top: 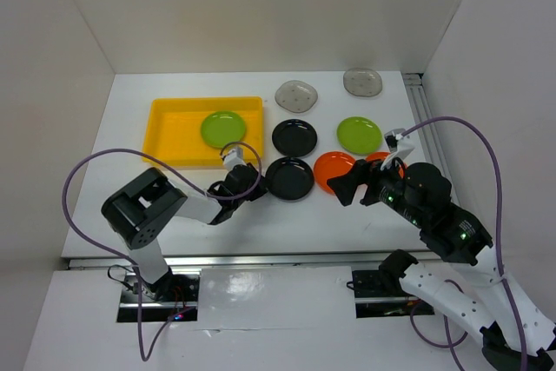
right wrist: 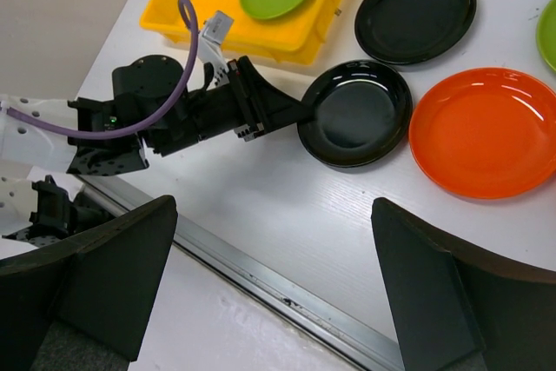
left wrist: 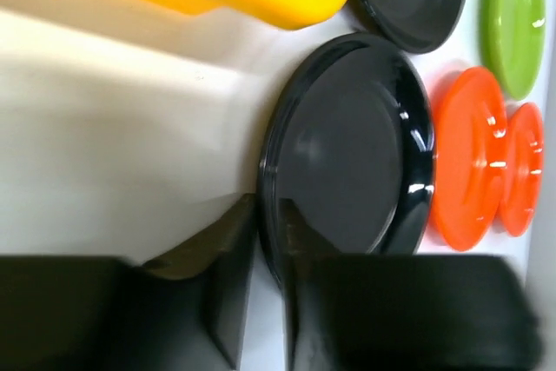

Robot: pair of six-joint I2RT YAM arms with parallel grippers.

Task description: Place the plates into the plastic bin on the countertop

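One black plate sits rim-clamped in the left end effector; next it needs lifting into the upper-left plastic bin.

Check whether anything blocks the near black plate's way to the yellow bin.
Nothing visible does: only bare countertop lies between the near black plate and the yellow bin, whose raised rim it must clear.

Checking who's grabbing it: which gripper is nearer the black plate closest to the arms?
Left. The left gripper is at the near black plate's left rim, jaws pinching it. The right gripper hovers open to its right, by the orange plate.
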